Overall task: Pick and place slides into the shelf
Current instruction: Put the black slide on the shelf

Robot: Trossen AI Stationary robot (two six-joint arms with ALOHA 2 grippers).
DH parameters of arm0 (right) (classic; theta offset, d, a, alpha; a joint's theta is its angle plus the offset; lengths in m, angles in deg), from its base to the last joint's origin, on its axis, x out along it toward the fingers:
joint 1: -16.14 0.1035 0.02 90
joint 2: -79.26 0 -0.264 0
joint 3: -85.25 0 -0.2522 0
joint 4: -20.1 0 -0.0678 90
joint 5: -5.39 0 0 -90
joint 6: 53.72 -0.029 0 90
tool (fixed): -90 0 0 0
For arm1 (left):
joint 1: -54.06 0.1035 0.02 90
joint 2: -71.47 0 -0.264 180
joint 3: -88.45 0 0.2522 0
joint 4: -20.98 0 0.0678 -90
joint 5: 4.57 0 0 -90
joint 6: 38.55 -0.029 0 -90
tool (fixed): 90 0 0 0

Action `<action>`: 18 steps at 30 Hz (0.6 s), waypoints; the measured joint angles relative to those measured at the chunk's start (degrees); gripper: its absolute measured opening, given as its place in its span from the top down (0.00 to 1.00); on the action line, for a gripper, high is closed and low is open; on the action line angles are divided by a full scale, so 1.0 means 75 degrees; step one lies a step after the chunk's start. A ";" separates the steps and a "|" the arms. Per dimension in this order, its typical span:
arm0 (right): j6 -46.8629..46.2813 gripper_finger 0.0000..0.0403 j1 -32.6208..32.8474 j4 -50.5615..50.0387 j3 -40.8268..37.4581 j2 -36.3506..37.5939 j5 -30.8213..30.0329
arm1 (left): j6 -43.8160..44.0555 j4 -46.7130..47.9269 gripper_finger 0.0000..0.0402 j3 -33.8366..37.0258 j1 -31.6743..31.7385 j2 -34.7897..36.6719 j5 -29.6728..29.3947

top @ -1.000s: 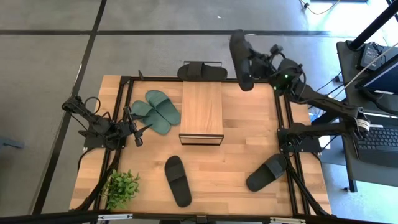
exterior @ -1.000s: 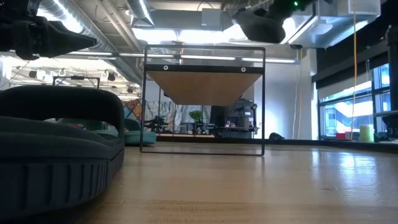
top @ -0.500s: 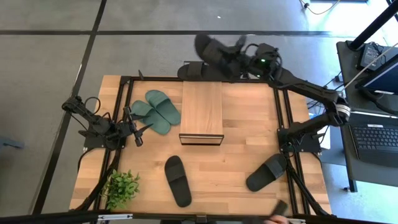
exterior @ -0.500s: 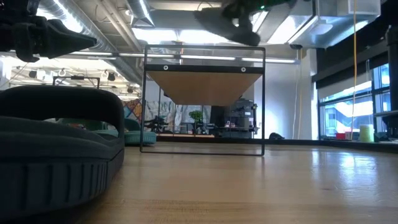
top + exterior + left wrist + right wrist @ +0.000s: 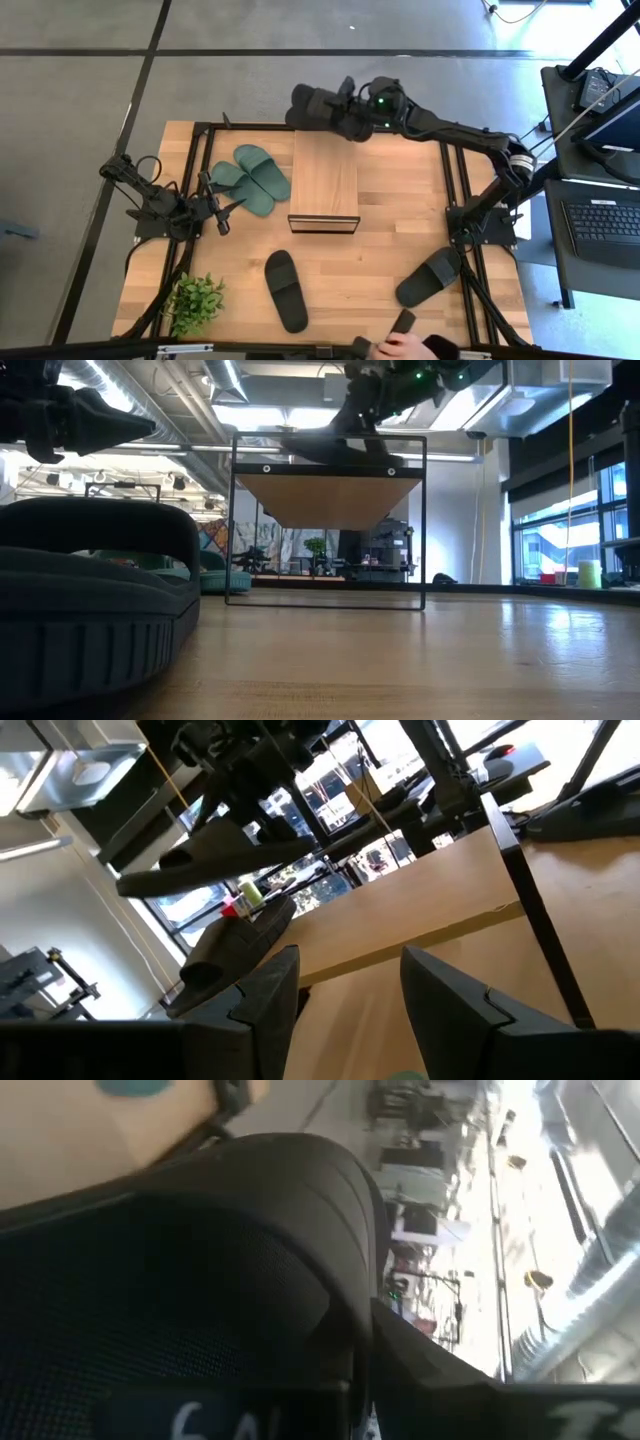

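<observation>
Swung leftward since half a second ago, now over the far end of the shelf (image 5: 324,178): right tool (image 5: 345,112), clenched on a black slide (image 5: 318,106) jutting out to its left, above another black slide at the bench's (image 5: 400,220) far edge. Seen from the low camera, carried just above the plank top, tilted. Parked at the bench's left side with fingers apart: left tool (image 5: 222,212).

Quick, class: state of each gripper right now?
Left gripper: open, holding nothing, beside the green slides.
Right gripper: shut on a black slide, above the shelf's far end.
</observation>
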 joint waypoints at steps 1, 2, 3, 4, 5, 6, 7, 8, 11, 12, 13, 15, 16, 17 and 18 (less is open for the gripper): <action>0.0086 0.96 0.0040 0.0004 0.0000 -0.0032 0.0030 | -0.0002 0.0000 0.58 0.0000 0.0000 -0.0001 -0.0002; 0.0168 0.96 0.0062 -0.0001 0.0000 -0.0058 0.0108 | -0.0005 0.0000 0.58 0.0000 0.0000 -0.0001 -0.0002; 0.0245 0.96 0.0066 -0.0051 0.0000 -0.0074 0.0268 | -0.0005 0.0000 0.58 0.0000 0.0003 0.0001 -0.0002; 0.0306 0.96 0.0066 -0.0125 0.0000 -0.0093 0.0477 | -0.0005 0.0000 0.58 0.0000 0.0001 -0.0001 -0.0002; 0.0355 0.96 0.0066 -0.0190 0.0000 -0.0113 0.0701 | -0.0005 0.0000 0.58 0.0000 0.0002 -0.0001 -0.0002; 0.0421 0.96 0.0066 -0.0286 0.0000 -0.0126 0.0898 | -0.0005 0.0000 0.58 0.0000 0.0003 0.0000 -0.0002; 0.0468 0.96 0.0066 -0.0414 0.0000 -0.0128 0.1080 | -0.0008 0.0000 0.58 0.0000 0.0001 0.0001 -0.0002; 0.0488 0.96 0.0066 -0.0513 0.0000 -0.0128 0.1247 | -0.0008 0.0000 0.58 0.0000 0.0000 0.0001 -0.0005; 0.0588 0.96 0.0031 -0.0748 0.0000 -0.0125 0.1767 | -0.0014 0.0000 0.58 0.0000 0.0003 -0.0001 -0.0008; 0.0684 0.96 0.0011 -0.0782 0.0000 -0.0125 0.1930 | -0.0016 0.0000 0.58 0.0000 0.0001 0.0001 -0.0012; 0.0776 0.96 -0.0011 -0.0799 0.0000 -0.0128 0.2069 | -0.0017 0.0000 0.58 0.0000 0.0000 -0.0001 -0.0019; 0.0932 0.96 -0.0050 -0.0737 0.0000 -0.0146 0.2279 | -0.0017 0.0000 0.58 0.0000 0.0000 -0.0001 -0.0019; 0.0992 0.96 -0.0069 -0.0715 0.0003 -0.0170 0.2311 | -0.0017 0.0000 0.58 0.0000 0.0003 -0.0001 -0.0022; 0.1039 0.96 -0.0100 -0.0735 0.0003 -0.0202 0.2317 | -0.0017 -0.0003 0.58 0.0000 0.0000 -0.0001 -0.0019; 0.1058 0.96 -0.0133 -0.0742 0.0003 -0.0263 0.2333 | -0.0017 0.0000 0.58 0.0000 0.0003 -0.0001 -0.0022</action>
